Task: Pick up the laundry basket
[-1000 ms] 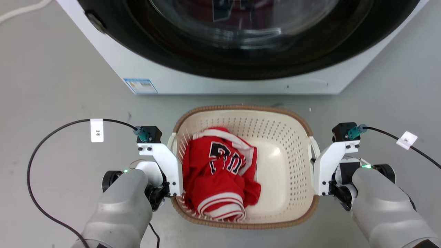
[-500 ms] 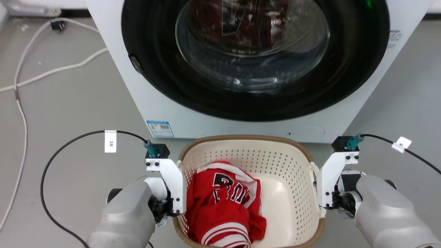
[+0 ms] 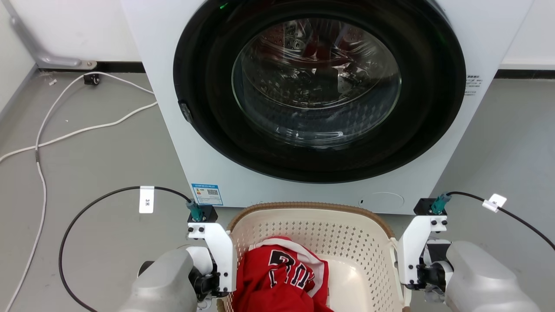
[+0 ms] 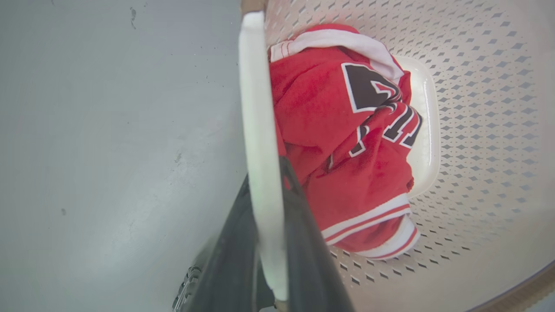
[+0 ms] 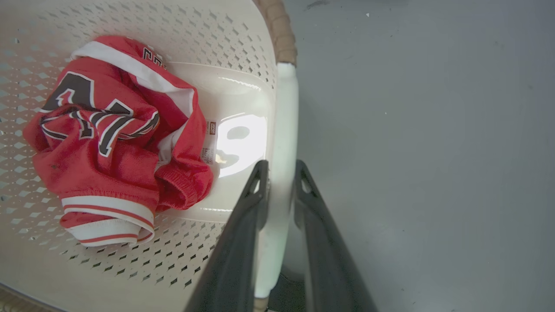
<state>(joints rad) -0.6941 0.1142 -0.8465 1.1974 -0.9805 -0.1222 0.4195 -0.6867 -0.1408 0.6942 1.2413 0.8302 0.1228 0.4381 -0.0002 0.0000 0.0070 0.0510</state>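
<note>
Your left claw [image 4: 265,173] is clamped on one white handle [image 4: 256,99] of the laundry basket [image 3: 303,227] — your right claw [image 5: 281,167] grips the other, with the basket between them.

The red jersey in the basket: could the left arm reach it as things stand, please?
Probably not: the left gripper is shut on the left handle of the laundry basket and would have to let go first. Nothing covers the jersey.
</note>
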